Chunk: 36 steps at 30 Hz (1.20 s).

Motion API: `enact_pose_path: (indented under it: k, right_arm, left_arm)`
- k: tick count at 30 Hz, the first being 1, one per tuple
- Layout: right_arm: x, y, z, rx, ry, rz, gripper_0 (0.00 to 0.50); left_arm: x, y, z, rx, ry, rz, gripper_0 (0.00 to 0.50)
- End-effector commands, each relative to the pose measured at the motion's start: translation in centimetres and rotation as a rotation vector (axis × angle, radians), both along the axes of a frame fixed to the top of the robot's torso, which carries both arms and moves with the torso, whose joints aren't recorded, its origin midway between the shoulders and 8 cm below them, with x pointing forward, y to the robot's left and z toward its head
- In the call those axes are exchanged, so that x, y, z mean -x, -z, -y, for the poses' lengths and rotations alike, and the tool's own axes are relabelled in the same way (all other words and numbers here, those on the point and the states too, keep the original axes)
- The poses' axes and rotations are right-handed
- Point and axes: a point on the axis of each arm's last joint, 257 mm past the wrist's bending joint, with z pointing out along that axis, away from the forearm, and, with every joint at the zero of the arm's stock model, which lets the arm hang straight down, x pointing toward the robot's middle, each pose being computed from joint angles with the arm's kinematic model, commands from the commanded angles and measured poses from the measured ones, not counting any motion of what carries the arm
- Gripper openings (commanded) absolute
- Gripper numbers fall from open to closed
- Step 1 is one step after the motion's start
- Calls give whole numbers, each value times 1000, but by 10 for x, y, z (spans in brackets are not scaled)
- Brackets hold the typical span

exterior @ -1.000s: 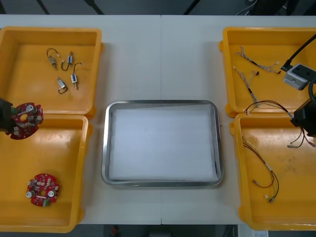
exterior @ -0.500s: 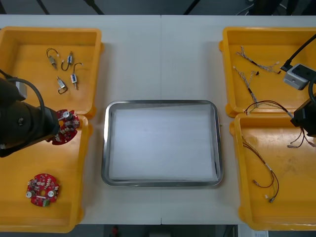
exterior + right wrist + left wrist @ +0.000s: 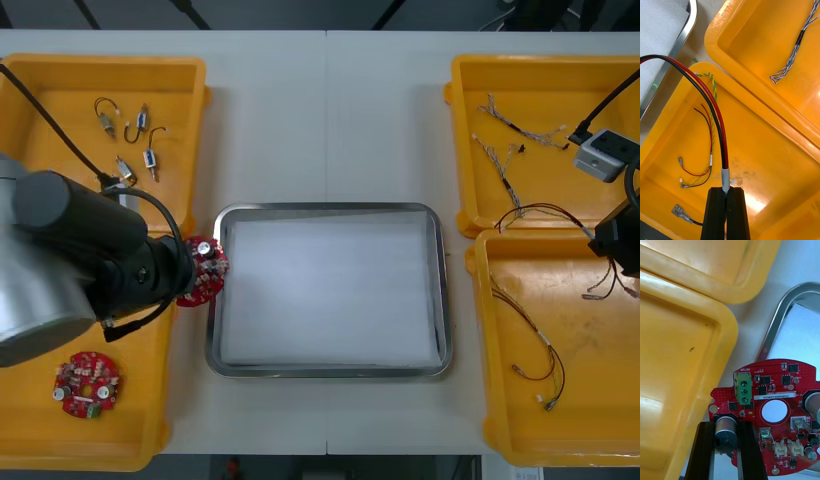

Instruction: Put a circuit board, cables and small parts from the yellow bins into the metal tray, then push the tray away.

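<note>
My left gripper [image 3: 192, 272] is shut on a round red circuit board [image 3: 204, 270], which hangs over the gap between the near left yellow bin [image 3: 60, 440] and the left rim of the metal tray [image 3: 330, 212]. In the left wrist view the fingers [image 3: 704, 450] clamp a metal cylinder on the circuit board [image 3: 778, 390], with the tray's rim [image 3: 774, 330] just beyond. At the right, my right gripper [image 3: 728, 190] is shut on the sleeved end of a black and red cable [image 3: 715, 112] above the near right bin [image 3: 767, 150].
A second circuit board [image 3: 88, 384] lies in the near left bin. Small metal parts [image 3: 126, 130] sit in the far left bin. Blue and white cables [image 3: 505, 140] lie in the far right bin, red and yellow cables [image 3: 530, 350] in the near right one.
My left arm has swung right with the circuit board, from over the left bins to the tray's left rim. The right gripper and its cable have stayed put.
</note>
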Motion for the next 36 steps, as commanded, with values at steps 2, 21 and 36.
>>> enact_pose_path:
  k: [2, 21, 36]
  right_arm:
    - [-4, -10, -10, -3, -7, 31, 0]
    - [-4, -10, -10, -3, -7, 31, 0]
    - [-4, -10, -10, -3, -7, 31, 0]
  left_arm:
    - [5, -1, 39, 32, 28, 42, 0]
    - [-1, 42, 77, 5, 44, 34, 0]
    - [-6, 73, 92, -6, 64, 16, 0]
